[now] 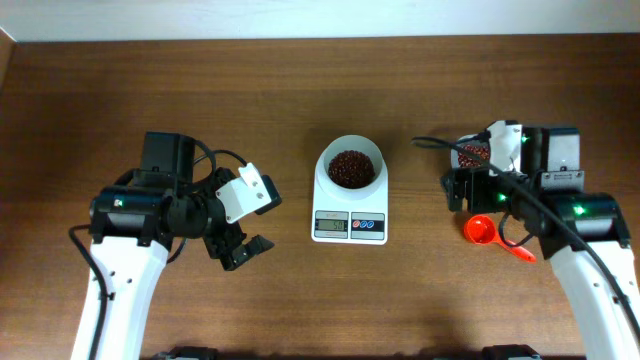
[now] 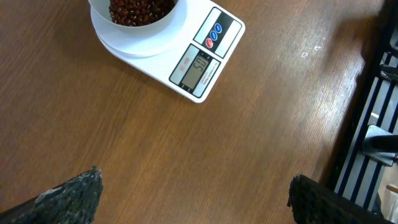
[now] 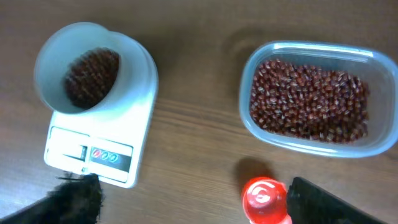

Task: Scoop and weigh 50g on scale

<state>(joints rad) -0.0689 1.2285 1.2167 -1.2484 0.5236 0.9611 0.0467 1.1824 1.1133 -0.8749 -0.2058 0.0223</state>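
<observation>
Scale (image 1: pixel 350 205) at centre of table (image 1: pixel 300 80), white, flat on the wood, btwn the two arms. Round white bowl (image 1: pixel 351 165) sitting on far half of scale, roughly half full of dark red-brown beans (image 1: pixel 351 168). Grey display (image 2: pixel 199 65) and red + blue buttons (image 2: pixel 214 34) along near edge; digits in left wrist view look like 50, last figure hard to read.

Left gripper (image 2: pixel 196 196) off to left of scale, not touching it, high over bare wood. Jaws spread wide, nothing btwn them; only dark fingertips (image 2: pixel 78 190) showing at bottom corners of wrist view.

Right gripper (image 3: pixel 193 202) on right side of table, also spread wide, holding nothing. Black fingers (image 3: pixel 323 199) at bottom edges of wrist view, one each side.

Red scoop (image 3: pixel 264 199) lying on table, just beside the finger at right of that view, contact can't tell. In overhead view, scoop's round cup toward the scale, handle pointing away to the right, partly under right arm.

Clear plastic tub (image 3: pixel 311 48) w/ more of the same beans (image 3: pixel 308 99), well apart from scale on its right, beyond the scoop. Tub mostly hidden by right arm in overhead view. Scale somewhat blurred in right wrist view.
</observation>
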